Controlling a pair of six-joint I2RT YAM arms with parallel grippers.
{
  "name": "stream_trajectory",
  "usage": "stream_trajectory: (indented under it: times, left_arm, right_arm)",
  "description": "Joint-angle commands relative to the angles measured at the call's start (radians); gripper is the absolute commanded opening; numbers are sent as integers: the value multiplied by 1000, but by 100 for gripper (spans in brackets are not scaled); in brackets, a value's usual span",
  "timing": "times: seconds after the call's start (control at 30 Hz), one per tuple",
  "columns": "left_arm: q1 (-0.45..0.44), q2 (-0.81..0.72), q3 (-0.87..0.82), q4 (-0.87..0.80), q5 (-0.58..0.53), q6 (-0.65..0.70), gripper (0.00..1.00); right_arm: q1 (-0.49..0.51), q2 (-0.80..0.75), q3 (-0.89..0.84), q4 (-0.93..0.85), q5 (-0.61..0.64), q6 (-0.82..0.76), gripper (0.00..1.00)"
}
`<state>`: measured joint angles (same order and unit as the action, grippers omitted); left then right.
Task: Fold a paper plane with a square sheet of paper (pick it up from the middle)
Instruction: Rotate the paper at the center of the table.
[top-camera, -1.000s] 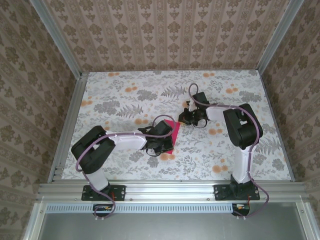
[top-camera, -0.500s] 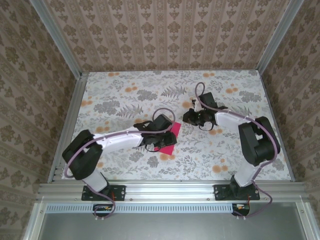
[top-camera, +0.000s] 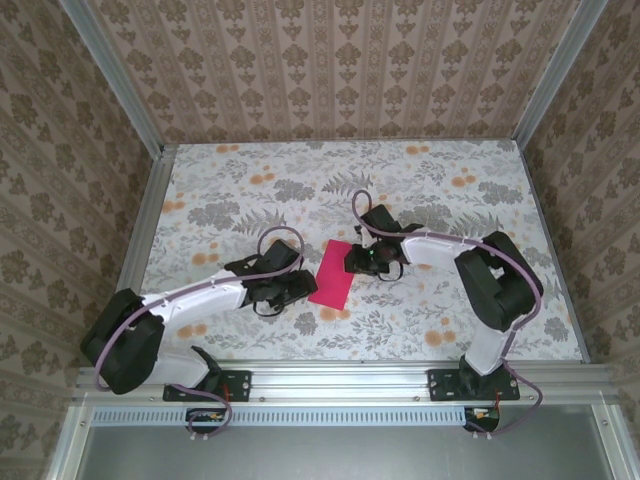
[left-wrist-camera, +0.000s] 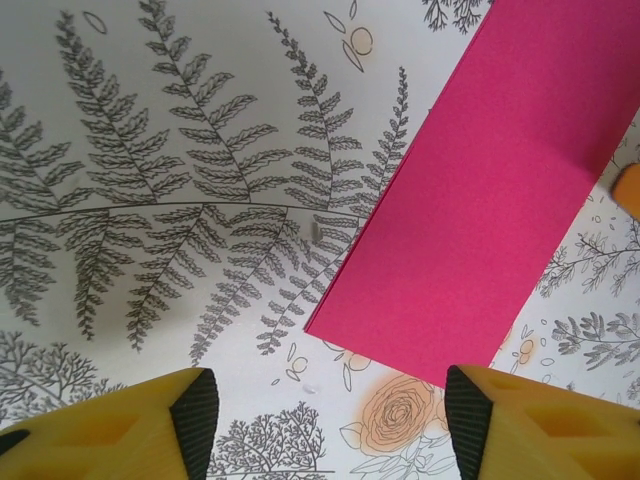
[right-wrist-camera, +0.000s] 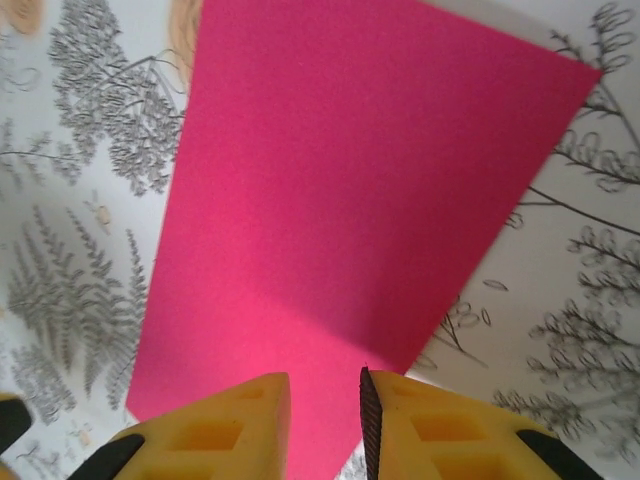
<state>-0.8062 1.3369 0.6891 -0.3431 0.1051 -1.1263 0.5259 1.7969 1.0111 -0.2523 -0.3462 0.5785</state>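
The square sheet of paper (top-camera: 332, 272) is magenta and lies flat on the flowered table as a long rectangle, not a pointed plane shape. In the left wrist view the paper (left-wrist-camera: 500, 190) sits ahead and to the right. My left gripper (top-camera: 297, 286) rests just left of it, jaws wide open (left-wrist-camera: 330, 425) with only tablecloth between them. My right gripper (top-camera: 353, 262) hovers at the paper's right edge. In the right wrist view the paper (right-wrist-camera: 350, 200) spreads out under the right gripper (right-wrist-camera: 325, 405), which is open by a narrow gap and holds nothing.
The table (top-camera: 240, 190) wears a cloth of grey ferns and orange flowers. Aluminium rails (top-camera: 140, 250) run along the left and right sides and the near edge. Wallpapered walls close the back and the sides. Free room lies behind and beside the paper.
My left gripper drew back to the left off the paper and opened wide. My right gripper slid left to the paper's right edge and opened slightly. The paper now lies uncovered.
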Motion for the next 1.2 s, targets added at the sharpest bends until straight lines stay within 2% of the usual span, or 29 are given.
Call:
stream_trajectory:
  times: [0.0,0.27,0.4,0.57,0.8,1.0,1.17]
  left_arm:
    - [7,-14,1,-10,22,10,67]
    - [8,65,25,58,92,36,69]
    - [9,99,35,104,107,24,69]
    - [7,141,27,204,161,-11,66]
    - [6,167,23,226,166,-36,62]
    - [5,162,2,245,163,-53,61]
    - [4,169,-1,258,169,-56,54]
  right_arm:
    - [3,53,62,-37,41,-7,27]
    - [3,197,225,-82,66,-65,27]
    - [3,214,270,-103,54,-67,27]
    - [3,183,244,-89,24,-49,27]
    - [3,92,215,-98,-15,-24,28]
    - [21,15,106,-99,-34,29,28]
    - [49,-10,25,-93,-44,78,27]
